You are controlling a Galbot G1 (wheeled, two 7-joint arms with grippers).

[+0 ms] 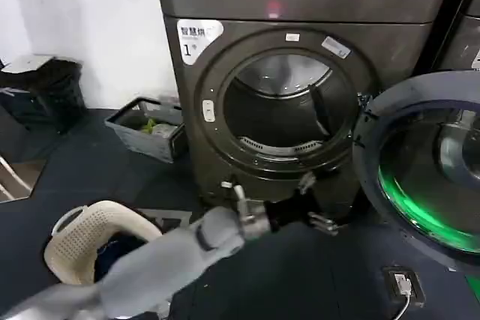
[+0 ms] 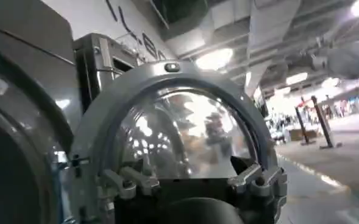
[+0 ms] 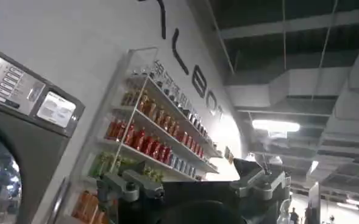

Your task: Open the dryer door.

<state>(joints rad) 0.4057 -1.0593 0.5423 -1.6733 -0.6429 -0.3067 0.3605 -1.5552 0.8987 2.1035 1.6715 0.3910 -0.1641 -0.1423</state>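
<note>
The bronze-grey dryer (image 1: 300,5) with the white "1" sticker (image 1: 196,39) stands with its drum mouth (image 1: 289,106) uncovered. The dryer door (image 1: 420,177) is swung wide out to the right on its hinge, dark grey inner rim and tinted glass facing me. My left arm reaches in from the lower left, and my left gripper (image 1: 315,204) hangs open just below the drum mouth, left of the door and holding nothing. In the left wrist view the door (image 2: 179,128) rises close behind the open left gripper (image 2: 191,179). My right gripper (image 3: 194,182) is open, empty and pointed away at a wall.
A white laundry basket (image 1: 82,237) sits at the lower left and a grey crate (image 1: 146,129) stands by the wall. A socket box (image 1: 401,286) lies on the floor under the door. Another machine (image 1: 461,35) stands right. Bottle shelves (image 3: 149,140) line the wall.
</note>
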